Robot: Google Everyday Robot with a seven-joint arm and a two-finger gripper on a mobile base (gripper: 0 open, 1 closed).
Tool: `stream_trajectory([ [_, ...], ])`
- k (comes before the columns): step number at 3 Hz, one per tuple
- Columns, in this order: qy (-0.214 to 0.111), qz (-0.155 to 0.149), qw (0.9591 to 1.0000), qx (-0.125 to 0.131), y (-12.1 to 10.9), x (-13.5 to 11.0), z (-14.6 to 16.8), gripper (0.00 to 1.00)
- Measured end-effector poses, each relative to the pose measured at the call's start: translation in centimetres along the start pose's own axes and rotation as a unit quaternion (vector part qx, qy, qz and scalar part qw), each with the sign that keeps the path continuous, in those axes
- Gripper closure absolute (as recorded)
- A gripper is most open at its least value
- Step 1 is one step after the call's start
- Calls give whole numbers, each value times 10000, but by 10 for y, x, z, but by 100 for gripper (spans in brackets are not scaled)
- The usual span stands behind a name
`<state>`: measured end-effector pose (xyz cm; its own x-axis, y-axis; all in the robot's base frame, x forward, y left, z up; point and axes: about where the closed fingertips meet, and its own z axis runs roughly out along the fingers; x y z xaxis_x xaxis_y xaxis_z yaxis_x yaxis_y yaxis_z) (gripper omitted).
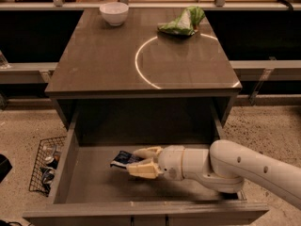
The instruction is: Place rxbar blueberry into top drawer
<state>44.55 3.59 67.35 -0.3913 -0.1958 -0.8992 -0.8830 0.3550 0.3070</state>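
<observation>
The top drawer (70, 164) is pulled wide open below the brown table (94, 65). My gripper (137, 160) reaches in from the right, low inside the drawer near its floor. Its cream fingers (143, 169) are shut on the rxbar blueberry (123, 158), a dark flat bar with pale lettering that sticks out to the left, just above the drawer floor, left of centre. The white arm (235, 166) crosses the drawer's right side.
A white bowl (114, 12) stands at the table's back left. A green-and-white chip bag (182, 22) lies at the back right. A white ring (181, 60) is marked on the tabletop. A wire basket (44, 164) sits on the floor left of the drawer.
</observation>
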Motion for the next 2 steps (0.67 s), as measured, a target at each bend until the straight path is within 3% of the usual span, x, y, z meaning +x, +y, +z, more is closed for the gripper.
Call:
stream_trajectory([
  [1,665,-197,9976,22,-27,5,29,100],
  [2,1167,-453,9921,-28,-35,-6,55,100],
])
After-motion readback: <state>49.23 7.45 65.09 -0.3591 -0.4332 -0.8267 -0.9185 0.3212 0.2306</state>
